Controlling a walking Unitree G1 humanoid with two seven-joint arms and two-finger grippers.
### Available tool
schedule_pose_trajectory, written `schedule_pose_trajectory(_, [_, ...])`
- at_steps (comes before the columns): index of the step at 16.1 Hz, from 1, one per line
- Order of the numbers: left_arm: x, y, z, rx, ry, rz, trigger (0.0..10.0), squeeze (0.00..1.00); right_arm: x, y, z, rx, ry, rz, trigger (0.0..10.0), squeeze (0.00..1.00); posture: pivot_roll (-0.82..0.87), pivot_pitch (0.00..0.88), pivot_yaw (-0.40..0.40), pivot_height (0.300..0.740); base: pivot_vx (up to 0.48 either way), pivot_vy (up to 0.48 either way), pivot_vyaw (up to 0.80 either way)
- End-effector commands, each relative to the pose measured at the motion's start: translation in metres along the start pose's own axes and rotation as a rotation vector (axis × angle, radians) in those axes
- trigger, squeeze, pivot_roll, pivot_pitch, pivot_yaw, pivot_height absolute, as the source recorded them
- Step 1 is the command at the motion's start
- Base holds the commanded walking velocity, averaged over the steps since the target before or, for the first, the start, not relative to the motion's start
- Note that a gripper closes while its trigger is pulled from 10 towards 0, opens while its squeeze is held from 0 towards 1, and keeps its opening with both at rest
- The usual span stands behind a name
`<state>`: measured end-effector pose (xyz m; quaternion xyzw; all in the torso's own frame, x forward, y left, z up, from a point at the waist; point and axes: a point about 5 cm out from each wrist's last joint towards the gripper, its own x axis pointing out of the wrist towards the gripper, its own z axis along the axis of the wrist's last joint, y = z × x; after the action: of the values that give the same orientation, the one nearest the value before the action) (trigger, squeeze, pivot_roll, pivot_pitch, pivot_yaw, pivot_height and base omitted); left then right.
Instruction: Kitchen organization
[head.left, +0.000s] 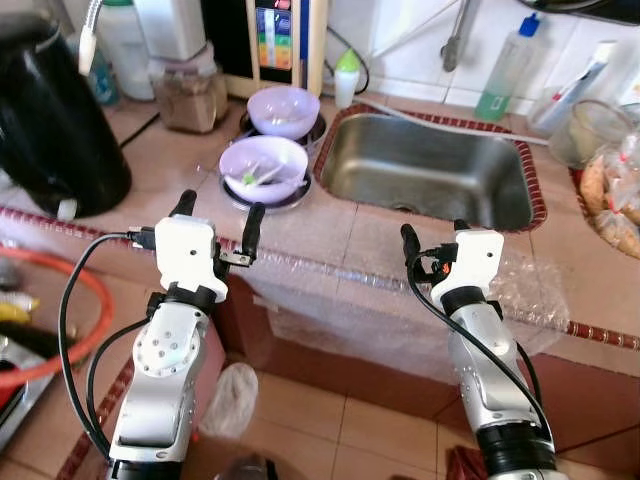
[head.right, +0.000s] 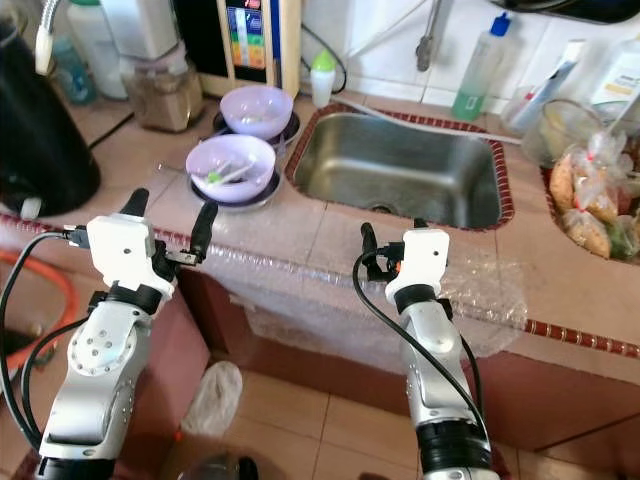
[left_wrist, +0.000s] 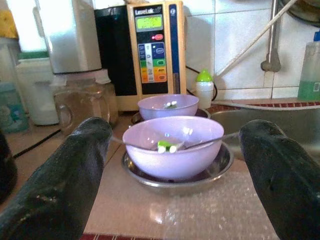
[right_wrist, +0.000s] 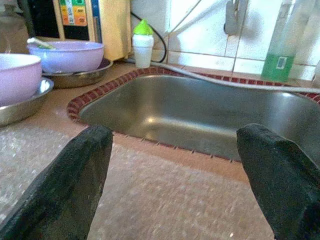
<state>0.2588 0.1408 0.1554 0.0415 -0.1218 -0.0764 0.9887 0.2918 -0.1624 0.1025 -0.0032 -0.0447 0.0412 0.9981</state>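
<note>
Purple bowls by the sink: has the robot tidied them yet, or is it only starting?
Only starting, it seems. Both purple bowls sit on metal plates beside the sink, the near one holding a spoon. The left gripper is open and faces the near bowl; the right gripper, open, faces the sink. Neither holds anything.

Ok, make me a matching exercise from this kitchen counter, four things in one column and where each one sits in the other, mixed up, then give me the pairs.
Things:
1. nearer lilac plastic bowl
2. small white bottle with a green cap
3. stainless steel sink
4. large black rounded appliance

Places:
A. at the back wall, by the sink's far left corner
B. far left of the counter
C. on a steel plate, straight ahead of the open left gripper
D. set into the counter, ahead of the open right gripper

Pairs: 1-C, 2-A, 3-D, 4-B
</note>
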Motion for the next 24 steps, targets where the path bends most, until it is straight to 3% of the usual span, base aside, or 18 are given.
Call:
schedule_pose_trajectory(1, [0.003, -0.003, 0.009, 0.01, -0.034, -0.025, 10.0, 0.0, 0.004, -0.002, 0.01, -0.012, -0.034, -0.005, 10.0, 0.0, 0.04, 0.0, 0.013, 0.74, 0.394, 0.0, 0.0])
schedule_pose_trajectory(10, [0.002, -0.004, 0.011, 0.017, -0.034, -0.019, 10.0, 0.0, 0.008, -0.003, 0.016, -0.045, -0.058, 0.022, 10.0, 0.0, 0.04, 0.0, -0.001, 0.74, 0.351, 0.0, 0.0])
schedule_pose_trajectory(19, [-0.006, 0.005, 0.011, 0.037, -0.036, 0.052, 10.0, 0.0, 0.009, 0.003, 0.015, -0.069, -0.062, 0.062, 10.0, 0.0, 0.05, 0.0, -0.01, 0.74, 0.0, 0.0, 0.39])
schedule_pose_trajectory(24, [-0.005, 0.003, 0.009, 0.02, -0.025, 0.016, 10.0, 0.0, 0.01, 0.005, 0.013, -0.052, -0.054, 0.051, 10.0, 0.0, 0.05, 0.0, 0.003, 0.74, 0.0, 0.0, 0.24])
